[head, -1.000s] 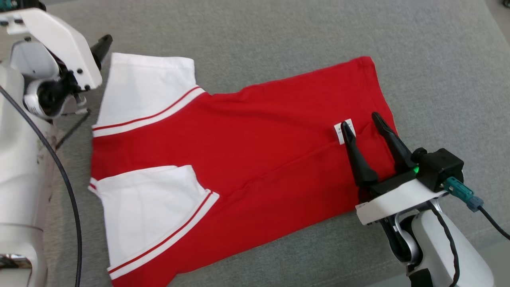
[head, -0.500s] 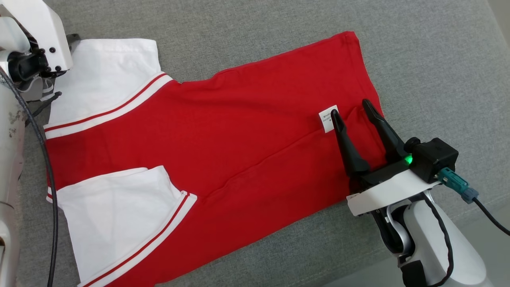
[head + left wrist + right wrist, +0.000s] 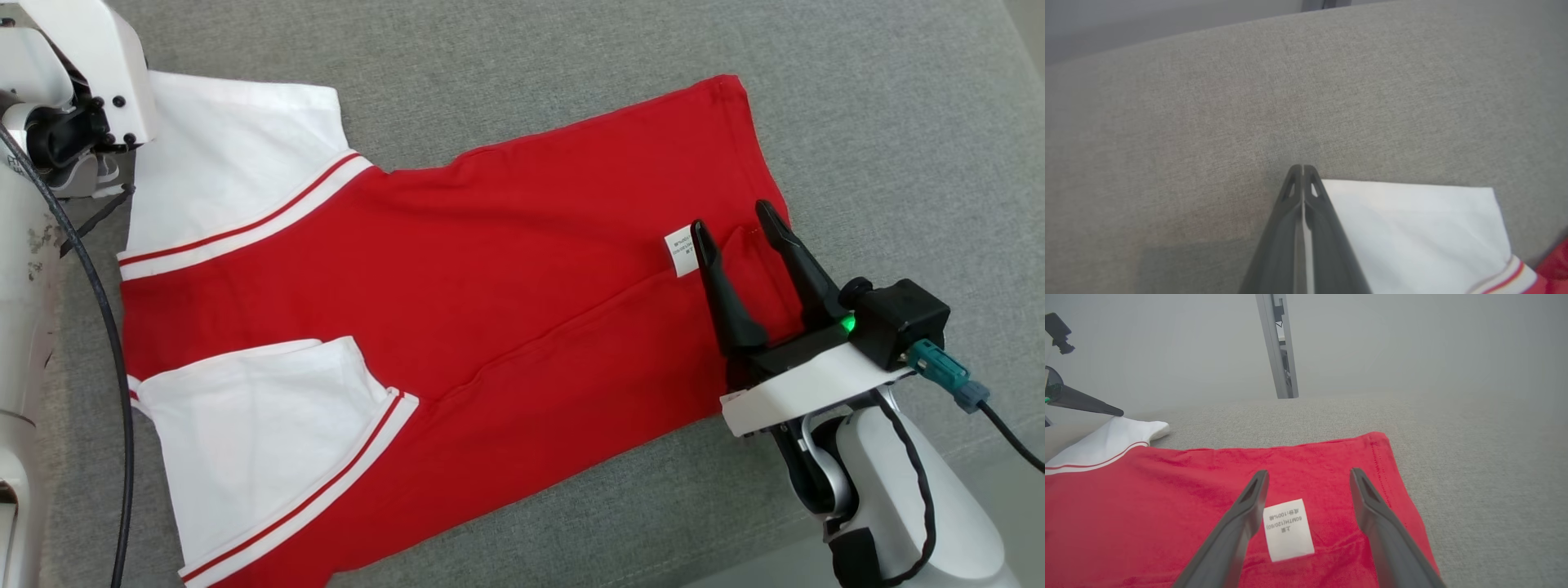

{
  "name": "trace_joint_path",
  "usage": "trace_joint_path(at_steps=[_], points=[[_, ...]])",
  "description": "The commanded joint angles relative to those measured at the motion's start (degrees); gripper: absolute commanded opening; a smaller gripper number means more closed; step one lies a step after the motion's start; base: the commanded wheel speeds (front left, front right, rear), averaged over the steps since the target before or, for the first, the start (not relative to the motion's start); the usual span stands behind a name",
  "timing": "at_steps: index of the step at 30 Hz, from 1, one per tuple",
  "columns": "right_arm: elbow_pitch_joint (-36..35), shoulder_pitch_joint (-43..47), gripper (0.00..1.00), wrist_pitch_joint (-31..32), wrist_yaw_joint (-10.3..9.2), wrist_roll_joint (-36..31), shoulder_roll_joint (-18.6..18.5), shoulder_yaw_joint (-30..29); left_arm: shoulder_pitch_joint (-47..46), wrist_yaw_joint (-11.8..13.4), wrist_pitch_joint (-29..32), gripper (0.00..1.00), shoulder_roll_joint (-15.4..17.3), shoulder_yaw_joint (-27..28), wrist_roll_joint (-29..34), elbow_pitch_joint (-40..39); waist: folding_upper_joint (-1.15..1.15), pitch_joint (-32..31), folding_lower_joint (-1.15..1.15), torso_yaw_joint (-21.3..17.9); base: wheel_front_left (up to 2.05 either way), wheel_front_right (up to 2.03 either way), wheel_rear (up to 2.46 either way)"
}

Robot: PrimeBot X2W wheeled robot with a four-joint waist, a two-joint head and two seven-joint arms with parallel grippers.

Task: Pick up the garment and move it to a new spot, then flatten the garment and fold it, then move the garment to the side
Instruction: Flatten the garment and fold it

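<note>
A red garment (image 3: 506, 286) with white sleeves lies flat on the grey cushioned surface (image 3: 571, 73), one sleeve (image 3: 269, 441) folded onto its body. My right gripper (image 3: 733, 219) hovers open over the hem end, fingers either side of a white label (image 3: 679, 251). In the right wrist view the label (image 3: 1288, 530) sits between the open right gripper (image 3: 1309, 473) on the red garment (image 3: 1167, 490). My left gripper (image 3: 1303, 166) is shut, its tips at the corner of the other white sleeve (image 3: 1412, 228). The left wrist housing (image 3: 82, 73) hides those fingers in the head view.
A grey metal post (image 3: 1280, 347) stands beyond the far edge of the surface. A black cable (image 3: 106, 327) runs down my left arm beside the garment. The surface's front edge (image 3: 963, 457) passes behind my right arm at the lower right. Bare grey fabric surrounds the garment.
The head camera has shifted, so the whole picture has slid left. The left finger that showed beside the sleeve is now hidden under the wrist. The garment lies as before.
</note>
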Motion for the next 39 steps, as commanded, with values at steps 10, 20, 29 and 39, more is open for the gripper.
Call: trace_joint_path(at_steps=[10, 20, 29, 39], points=[[14.2, -9.5, 1.00, 0.7, 0.02, 7.1, -2.3, 1.0, -0.1, -2.1, -5.4, 0.00, -1.5, -0.7, -1.3, -2.5, 0.00, -1.1, 0.00, 2.2, 0.00, 0.00, 0.00], [31.4, -27.7, 1.00, 17.8, 0.03, 13.8, -4.4, 7.1, 1.4, -2.6, -4.8, 0.00, -1.4, -2.1, -1.7, -3.5, 0.00, -1.5, 0.00, 3.2, 0.00, 0.00, 0.00], [44.3, -40.7, 1.00, 30.3, 0.02, 11.2, -2.9, 9.6, 1.5, -2.3, -3.6, 0.00, -1.6, -3.1, -1.7, -4.8, 0.00, -1.3, 0.00, 4.2, 0.00, 0.00, 0.00], [54.1, -46.9, 0.60, 35.7, 0.02, 11.7, -1.5, 8.0, 1.3, -2.2, -2.4, 0.00, -1.8, -4.3, -1.7, -6.6, 0.00, -0.4, 0.00, 5.6, 0.00, 0.00, 0.00]])
